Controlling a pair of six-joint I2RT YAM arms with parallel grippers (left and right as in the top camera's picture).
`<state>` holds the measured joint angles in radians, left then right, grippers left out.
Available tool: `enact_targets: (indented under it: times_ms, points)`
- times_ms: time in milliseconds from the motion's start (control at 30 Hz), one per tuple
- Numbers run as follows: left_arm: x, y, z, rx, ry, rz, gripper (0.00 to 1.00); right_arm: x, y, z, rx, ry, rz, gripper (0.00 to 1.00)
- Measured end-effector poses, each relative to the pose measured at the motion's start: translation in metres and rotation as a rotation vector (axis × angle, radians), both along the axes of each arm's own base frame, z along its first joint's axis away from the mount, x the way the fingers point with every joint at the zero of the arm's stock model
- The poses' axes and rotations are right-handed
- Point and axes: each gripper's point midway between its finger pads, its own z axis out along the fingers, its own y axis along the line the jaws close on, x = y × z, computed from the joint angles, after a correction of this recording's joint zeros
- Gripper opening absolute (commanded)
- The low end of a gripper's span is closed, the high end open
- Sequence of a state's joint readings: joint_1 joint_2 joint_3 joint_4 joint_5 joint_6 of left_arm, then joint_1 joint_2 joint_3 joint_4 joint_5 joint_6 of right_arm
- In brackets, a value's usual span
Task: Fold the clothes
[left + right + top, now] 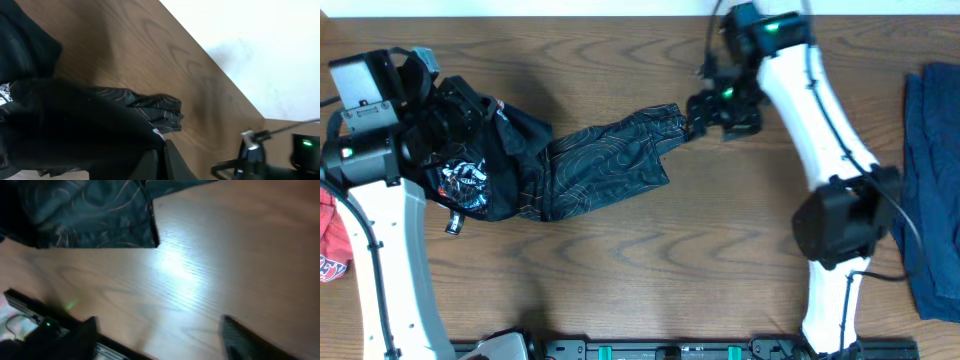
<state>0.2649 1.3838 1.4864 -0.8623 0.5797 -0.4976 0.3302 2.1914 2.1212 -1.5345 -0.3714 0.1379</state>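
The black cycling jersey [590, 165] with thin orange contour lines lies stretched across the table, bunched at its left end where a white-and-red logo [467, 180] shows. My left gripper [162, 160] is shut on the bunched left part of the jersey [75, 130]. My right gripper [705, 112] sits by the jersey's right tip; in the right wrist view its fingers [160, 335] are wide apart and empty above bare table, with the jersey [95, 215] at the top left.
A dark blue garment [932, 190] lies along the right table edge. A red garment [332, 245] lies at the left edge under the left arm. A black rail [670, 350] runs along the front edge.
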Motion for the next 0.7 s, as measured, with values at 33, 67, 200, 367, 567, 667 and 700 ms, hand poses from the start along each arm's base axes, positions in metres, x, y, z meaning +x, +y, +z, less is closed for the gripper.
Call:
enact_targets:
  times_ms: [33,67,200,367,567,667,700]
  points:
    - [0.001,0.001,0.0,0.005,-0.002,0.004,0.06,-0.004,0.005,-0.009,-0.005,0.032,0.003,0.53]
    - [0.001,0.002,0.0,0.008,-0.004,0.006,0.06,-0.007,0.009,-0.017,-0.008,0.057,0.009,0.59]
    - [0.002,0.004,0.0,0.018,-0.003,0.015,0.06,-0.022,0.018,-0.058,-0.045,0.177,0.031,0.7]
    - [0.002,0.006,-0.001,0.027,-0.001,0.022,0.06,-0.043,0.019,-0.094,-0.088,0.287,0.052,0.71]
    - [0.002,0.006,-0.001,0.029,0.0,0.024,0.06,-0.053,0.023,-0.109,-0.096,0.301,0.07,0.7]
    - [0.002,0.006,-0.001,0.029,0.0,0.024,0.06,-0.057,0.028,-0.117,-0.095,0.294,0.087,0.69]
    - [0.002,0.006,-0.001,0.029,0.0,0.024,0.06,-0.059,0.032,-0.122,-0.091,0.287,0.097,0.69]
